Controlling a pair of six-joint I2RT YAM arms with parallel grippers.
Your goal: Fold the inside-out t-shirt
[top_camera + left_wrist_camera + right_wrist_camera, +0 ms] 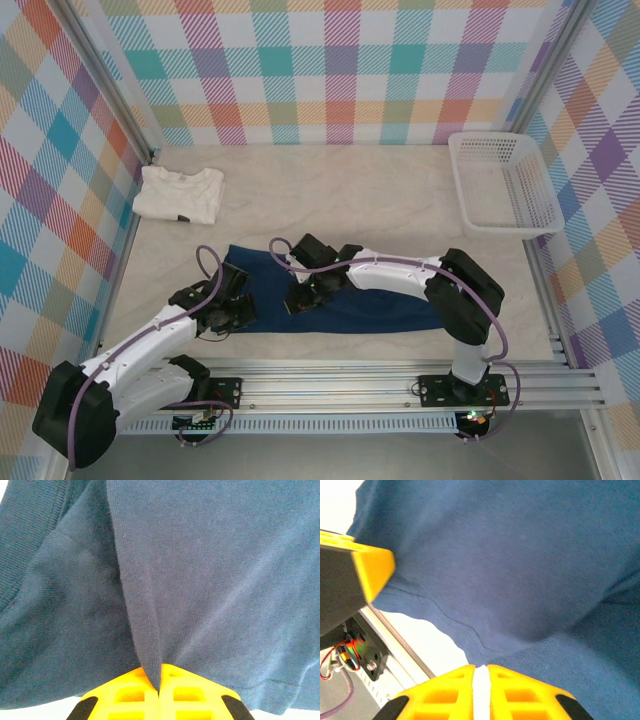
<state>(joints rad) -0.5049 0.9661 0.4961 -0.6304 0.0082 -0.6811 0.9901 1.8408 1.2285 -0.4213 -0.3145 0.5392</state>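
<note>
– Shirt position?
– Inside-out t-shirt [375, 310], dark navy, spread flat on table [350, 190], near centre, just beyond the metal rail [400, 385] along the near edge. Both arms reach over it.

– Left side?
– Left fingers [228, 312] at the shirt's near-left corner. In the left wrist view the yellow fingers [150, 675] are pressed together. A ridge of navy cloth [215, 580] is pinched between them and rises from the tips. Firm hold.

– Right side?
– Right fingers [303, 298] over the shirt's middle, near the left ones. In the right wrist view they [467, 675] are almost together, with a thin pale slit between. The shirt's edge [520, 555] comes down to the tips. Cannot tell whether any cloth is caught.

– Anything in the way?
– From above, right arm [400, 272] lies across the shirt from the right and hides a band of it. Left arm [150, 345] and its cable cover the near-left corner.

– Surroundings?
– Cream-white folded shirt [180, 193] far left, well apart from the navy one. White basket [460, 185] far right, against the wall. Checked walls [340, 70] on three sides. Circuit board with red wires [355, 652] sits below the rail in the right wrist view.
</note>
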